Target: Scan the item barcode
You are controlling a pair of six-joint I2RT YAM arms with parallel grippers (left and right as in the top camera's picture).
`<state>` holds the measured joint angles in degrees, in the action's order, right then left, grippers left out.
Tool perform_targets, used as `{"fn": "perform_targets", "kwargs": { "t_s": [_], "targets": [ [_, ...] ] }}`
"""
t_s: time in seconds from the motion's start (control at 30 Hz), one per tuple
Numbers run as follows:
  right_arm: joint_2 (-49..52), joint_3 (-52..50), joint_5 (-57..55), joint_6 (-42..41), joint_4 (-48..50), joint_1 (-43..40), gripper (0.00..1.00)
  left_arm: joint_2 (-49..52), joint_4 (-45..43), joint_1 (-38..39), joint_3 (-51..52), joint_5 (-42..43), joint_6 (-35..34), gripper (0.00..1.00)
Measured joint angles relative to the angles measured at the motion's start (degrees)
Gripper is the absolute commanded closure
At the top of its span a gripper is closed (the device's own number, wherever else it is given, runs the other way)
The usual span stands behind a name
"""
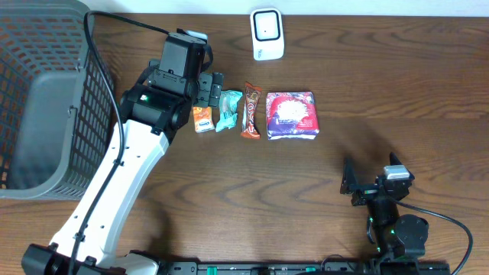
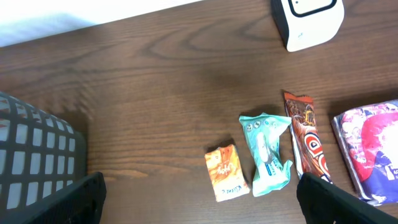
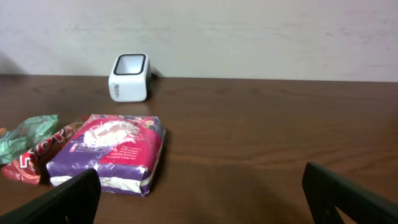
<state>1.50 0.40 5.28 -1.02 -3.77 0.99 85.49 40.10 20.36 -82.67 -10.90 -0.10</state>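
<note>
Snack row lies flat on table (image 1: 382,92), centre of overhead frame, left to right: orange packet (image 1: 202,119), teal packet (image 1: 228,109), brown bar (image 1: 251,111), purple pack (image 1: 291,115). Scanner (image 1: 267,33) stands at top centre, apart from row. Left gripper (image 1: 211,90) sits over row's left end near orange packet, jaws spread wide, nothing between. Right gripper (image 1: 351,185) at lower right, well apart from row, jaws wide, empty. Basket (image 1: 46,99) fills left edge.

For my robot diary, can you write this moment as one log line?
left claw: open, empty | right claw: open, empty | orange packet: on table | scanner: nothing at it
</note>
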Motion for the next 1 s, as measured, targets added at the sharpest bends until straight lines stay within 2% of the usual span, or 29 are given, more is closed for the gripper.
{"fn": "perform_targets", "kwargs": {
  "t_s": [0.2, 0.37, 0.53, 0.8, 0.9, 1.0],
  "targets": [
    [0.0, 0.0, 0.0, 0.0, 0.0, 0.0, 0.01, -0.1, 1.0, -3.0, -1.7, 0.0, -4.0, 0.02],
    [0.0, 0.0, 0.0, 0.0, 0.0, 0.0, 0.01, -0.1, 2.4, -9.8, -10.3, 0.1, -6.1, 0.02],
    [0.0, 0.0, 0.0, 0.0, 0.0, 0.0, 0.01, -1.3, 1.6, -20.4, -17.3, 0.0, -6.8, 0.02],
    [0.0, 0.0, 0.0, 0.0, 0.0, 0.0, 0.01, -0.7, 3.6, -39.3, -18.3, -0.2, -7.8, 0.02],
    [0.0, 0.0, 0.0, 0.0, 0.0, 0.0, 0.01, 1.1, 6.9, -45.3, -18.3, -0.2, -11.2, 0.02],
    [0.0, 0.0, 0.0, 0.0, 0.0, 0.0, 0.01, 2.9, 10.6, -50.0, -18.3, -0.2, -18.4, 0.02]
  ]
}}
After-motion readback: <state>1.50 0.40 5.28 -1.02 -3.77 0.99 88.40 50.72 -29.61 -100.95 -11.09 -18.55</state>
